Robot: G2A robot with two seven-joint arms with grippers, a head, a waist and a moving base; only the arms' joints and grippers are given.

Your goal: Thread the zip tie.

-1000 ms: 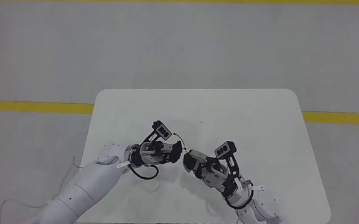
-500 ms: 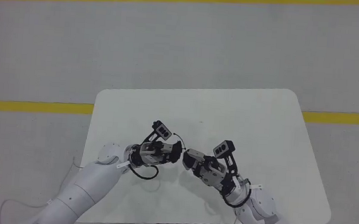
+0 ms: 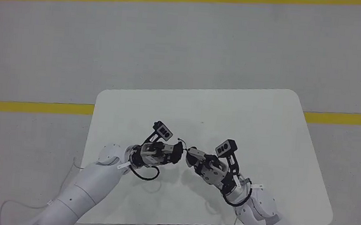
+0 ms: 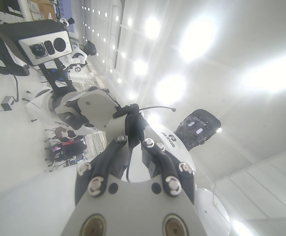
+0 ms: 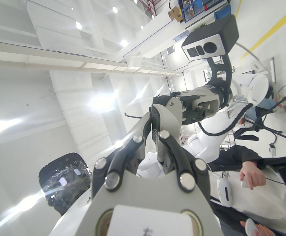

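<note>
Mid-task, by my reading. The left gripper [image 4: 131, 117] is clamped on the zip tie [image 4: 156, 107]. The right gripper [image 5: 152, 125] is pressed together, apparently pinching the same tie, tip to tip with the left. Whether the tail has entered the head cannot be told, so feeding and pulling through look left to do. The left wrist view shows the strap running down between its fingers and a free end jutting out. The top view places both over the table [image 3: 263, 119], near its middle.
</note>
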